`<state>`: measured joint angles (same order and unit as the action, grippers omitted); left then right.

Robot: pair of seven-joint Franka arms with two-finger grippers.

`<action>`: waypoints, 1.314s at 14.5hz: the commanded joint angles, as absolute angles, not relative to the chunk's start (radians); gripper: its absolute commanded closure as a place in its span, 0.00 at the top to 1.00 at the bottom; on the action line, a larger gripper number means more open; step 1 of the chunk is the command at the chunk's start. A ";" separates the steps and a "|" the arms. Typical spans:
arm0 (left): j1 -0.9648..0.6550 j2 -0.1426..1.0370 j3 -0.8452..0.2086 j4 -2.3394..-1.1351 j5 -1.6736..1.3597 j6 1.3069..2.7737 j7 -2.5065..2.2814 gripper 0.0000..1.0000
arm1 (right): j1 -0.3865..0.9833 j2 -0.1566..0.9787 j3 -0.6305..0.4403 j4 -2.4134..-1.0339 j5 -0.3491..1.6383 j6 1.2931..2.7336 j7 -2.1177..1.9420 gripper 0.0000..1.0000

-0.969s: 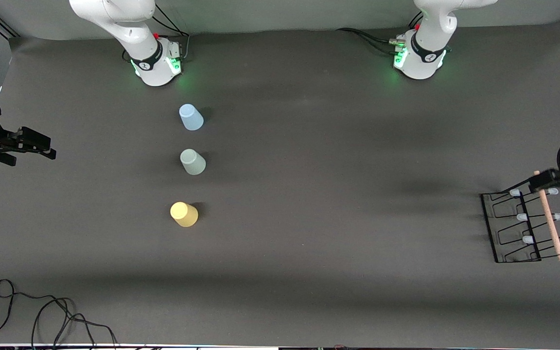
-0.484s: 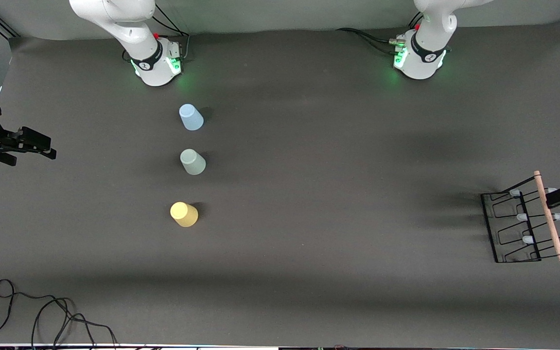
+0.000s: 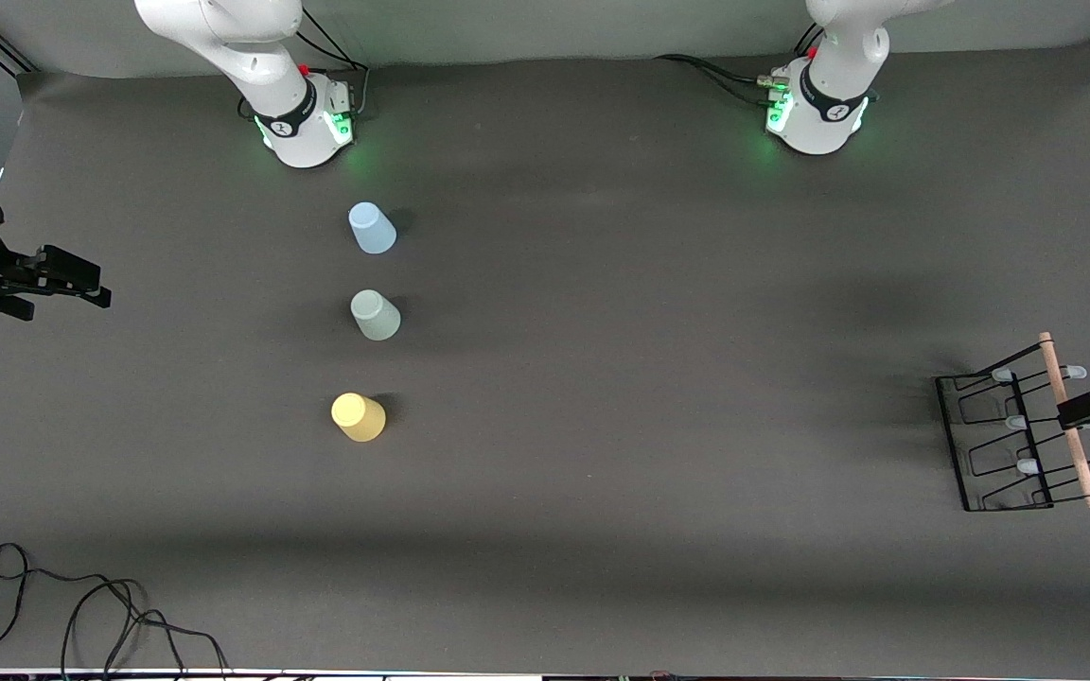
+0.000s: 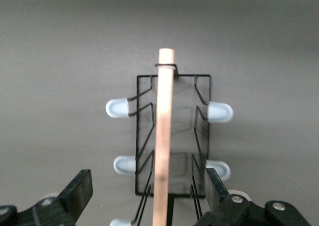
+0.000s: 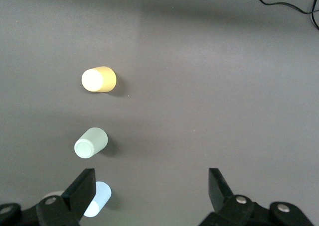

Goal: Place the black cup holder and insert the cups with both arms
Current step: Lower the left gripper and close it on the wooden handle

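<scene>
Left wrist view: left gripper (image 4: pixel 144 201), jaws wide, over black wire cup holder's (image 4: pixel 199 136) pale wooden rod handle (image 4: pixel 163 136), should descend and close; right gripper (image 3: pixel 72 284), also wide, waits well apart from it

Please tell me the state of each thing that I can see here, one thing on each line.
Black cup holder: standing on the table, no cups on its pegs.
Light blue cup: upside down, untouched.
Pale green cup: upside down, untouched.
Yellow cup: upside down, untouched.
Left hand: open, over the holder's wooden handle.
Right hand: open, empty, waiting.
</scene>
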<state>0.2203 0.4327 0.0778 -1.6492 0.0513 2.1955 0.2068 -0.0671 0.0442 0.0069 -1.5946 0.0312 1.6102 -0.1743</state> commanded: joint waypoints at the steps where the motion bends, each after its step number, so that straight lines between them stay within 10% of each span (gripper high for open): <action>1: 0.230 0.452 0.069 -1.687 0.014 2.275 0.229 1.00 | -0.074 0.055 0.014 -1.569 0.023 1.595 -0.172 1.00; 8: 0.221 0.469 0.069 -1.695 0.011 2.261 0.230 0.98 | -0.074 0.055 0.014 -1.568 0.023 1.595 -0.172 1.00; 17: 0.218 0.448 0.069 -1.694 0.014 2.224 0.291 0.02 | -0.075 0.055 0.014 -1.568 0.023 1.594 -0.172 1.00; 19: 0.216 0.437 0.067 -1.694 0.015 2.223 0.343 0.00 | -0.075 0.055 0.014 -1.568 0.023 1.595 -0.172 1.00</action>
